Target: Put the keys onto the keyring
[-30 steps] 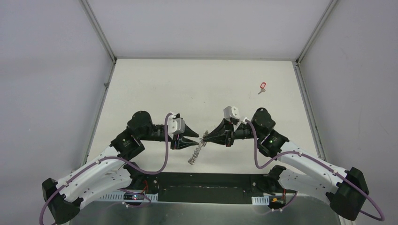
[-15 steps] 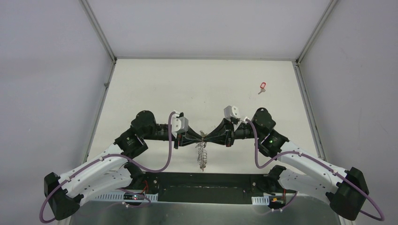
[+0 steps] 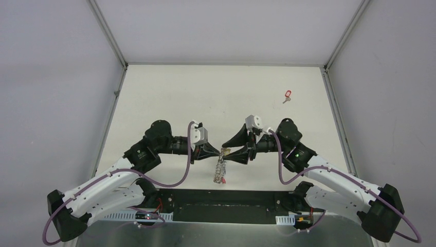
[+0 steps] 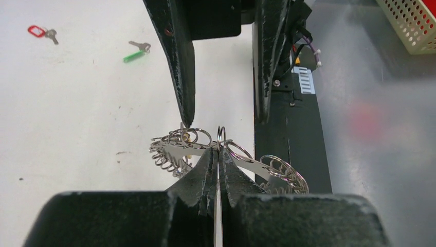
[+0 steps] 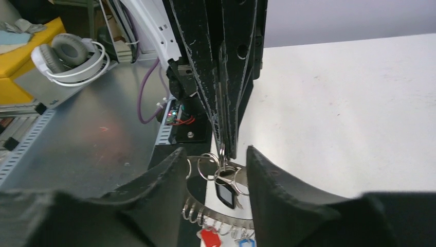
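Pale table; shut left jaws hide keyring middle.

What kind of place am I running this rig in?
Probably a lab robot cell: grey panel walls on aluminium posts around the white table, headphones on a metal bench beside it.

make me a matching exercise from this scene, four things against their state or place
Things:
1 left gripper
2 right gripper
3 red-tagged key
4 keyring

States or places:
A lying on the table, far side
B fingers open
C hanging from a gripper
D fingers shut on the keyring

Pairs: 1-D, 2-B, 3-A, 4-C
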Motion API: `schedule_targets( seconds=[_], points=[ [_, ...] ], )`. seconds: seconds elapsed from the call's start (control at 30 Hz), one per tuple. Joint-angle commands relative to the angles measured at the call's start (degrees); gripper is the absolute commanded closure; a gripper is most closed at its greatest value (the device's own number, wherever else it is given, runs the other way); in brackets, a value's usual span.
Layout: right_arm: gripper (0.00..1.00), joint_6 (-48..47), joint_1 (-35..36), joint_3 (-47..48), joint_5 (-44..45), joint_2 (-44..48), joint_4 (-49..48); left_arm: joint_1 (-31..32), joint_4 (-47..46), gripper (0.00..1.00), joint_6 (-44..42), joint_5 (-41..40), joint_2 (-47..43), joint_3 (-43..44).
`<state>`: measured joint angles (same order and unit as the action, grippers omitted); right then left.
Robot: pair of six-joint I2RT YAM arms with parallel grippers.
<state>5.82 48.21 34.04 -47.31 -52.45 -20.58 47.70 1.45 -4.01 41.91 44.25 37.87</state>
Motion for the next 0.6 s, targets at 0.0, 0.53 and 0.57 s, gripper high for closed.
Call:
schedule_targets(
  seconds=[0.0,0.53,0.57],
  points=[
    [0.42,-0.31,0.05,1.63,2.16,2.29,0.07,0.72,7.23,1.0,-3.01,-3.03,-1.13,6.29],
    [0.34,0.81,0.05,9.88,1.41,-4.07,7.44,0.67,40.93,1.0,-8.68,-11.88,7.61,28.35],
    [0.38,1.12,0.03,10.24,1.43,-4.4,7.24,0.72,42.44,1.0,-8.79,-12.35,8.23,29.68]
  ],
)
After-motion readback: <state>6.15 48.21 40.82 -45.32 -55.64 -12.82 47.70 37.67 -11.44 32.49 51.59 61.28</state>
